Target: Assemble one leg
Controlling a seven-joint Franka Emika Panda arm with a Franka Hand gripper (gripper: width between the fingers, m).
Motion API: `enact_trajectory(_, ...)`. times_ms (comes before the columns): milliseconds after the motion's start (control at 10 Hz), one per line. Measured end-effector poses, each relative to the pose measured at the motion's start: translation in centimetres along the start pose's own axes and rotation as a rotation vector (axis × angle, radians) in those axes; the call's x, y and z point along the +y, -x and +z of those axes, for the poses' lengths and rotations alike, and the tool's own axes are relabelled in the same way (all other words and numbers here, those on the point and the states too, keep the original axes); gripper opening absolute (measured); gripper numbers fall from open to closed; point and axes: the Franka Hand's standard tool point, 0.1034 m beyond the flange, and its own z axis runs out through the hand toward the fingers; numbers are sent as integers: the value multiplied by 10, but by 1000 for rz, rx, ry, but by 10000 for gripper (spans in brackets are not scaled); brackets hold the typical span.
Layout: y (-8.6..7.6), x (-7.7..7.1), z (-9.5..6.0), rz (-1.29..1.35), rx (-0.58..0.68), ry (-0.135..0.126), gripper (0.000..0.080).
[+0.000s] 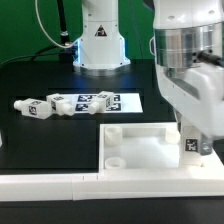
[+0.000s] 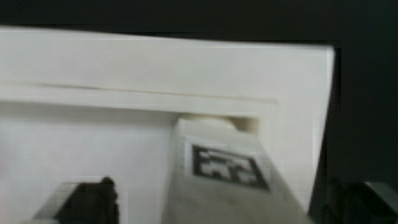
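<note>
Currently one leg (image 2: 228, 160) stands upright at a corner of the large white panel (image 1: 140, 140), seen close in the wrist view with its tag facing the camera and its narrower end up against the panel's raised edge. In the exterior view the same leg (image 1: 190, 140) shows only as a tagged sliver below the arm's wrist, at the panel's corner on the exterior view's right. The jaws straddle it: dark fingertips (image 2: 89, 200) sit on either side at the frame's lower edge. They merely bracket the leg and do not pinch it.

Judgement: the leg is at or in its corner socket, so insertion is under way; whether it is fully seated or screwed down cannot be read.

Spare legs (image 1: 45, 105) lie loose in a row on and just beside the marker board (image 1: 105, 101). Other corner holes on the panel stand unfilled.
</note>
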Motion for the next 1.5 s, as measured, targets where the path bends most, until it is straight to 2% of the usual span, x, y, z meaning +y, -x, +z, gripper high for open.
enact_trajectory(100,5,-1,0,-142,-5,0,634)
enact_trajectory(200,3,0,0,-189,-5,1,645)
enact_trajectory(500,-1,1,1,-389,0,3,648)
enact_trajectory(800,-21,0,-8,-937,8,35,648)
enact_trajectory(1000,-22,0,-7,-912,11,35,648)
enact_trajectory(1200,-22,0,-7,-904,11,35,387)
enact_trajectory(1300,-22,0,-7,-821,12,34,284)
enact_trajectory(1500,-23,0,-6,-583,13,35,284)
